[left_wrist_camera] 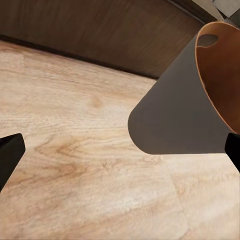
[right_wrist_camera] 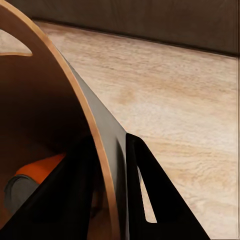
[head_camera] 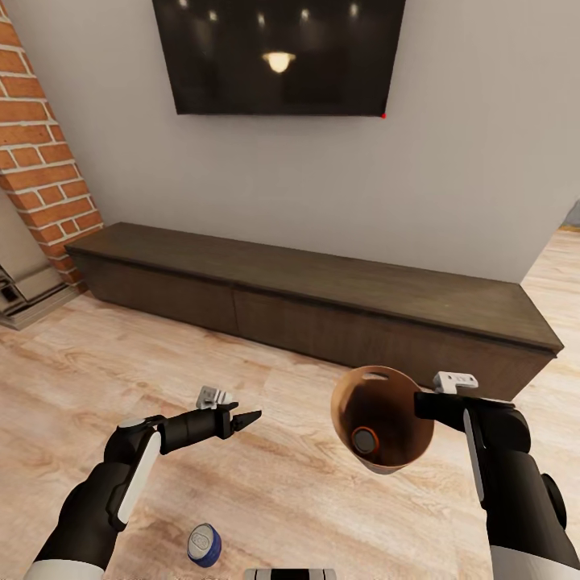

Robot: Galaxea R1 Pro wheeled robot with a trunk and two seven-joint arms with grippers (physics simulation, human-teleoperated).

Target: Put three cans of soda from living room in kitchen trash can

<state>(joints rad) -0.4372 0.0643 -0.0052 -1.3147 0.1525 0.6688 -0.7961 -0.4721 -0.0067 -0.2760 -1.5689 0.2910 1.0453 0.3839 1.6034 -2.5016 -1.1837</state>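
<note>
Right gripper point(head_camera: 419, 405): we clamp rim of tash can point(head_camera: 385, 419), held aloft and tilted so mouth faces us; one soda can point(head_camera: 365, 441) inside. Left gripper point(head_camera: 246, 419): spread, empty. Blue can point(head_camera: 205, 544) on floor point(head_camera: 282, 483).

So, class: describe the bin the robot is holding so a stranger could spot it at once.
Find the long dark wooden cabinet under the wall screen. In front of it, the right claw pinches the bin by its rim: round, coppery inside, with a slot handle and an orange can in it.
</note>
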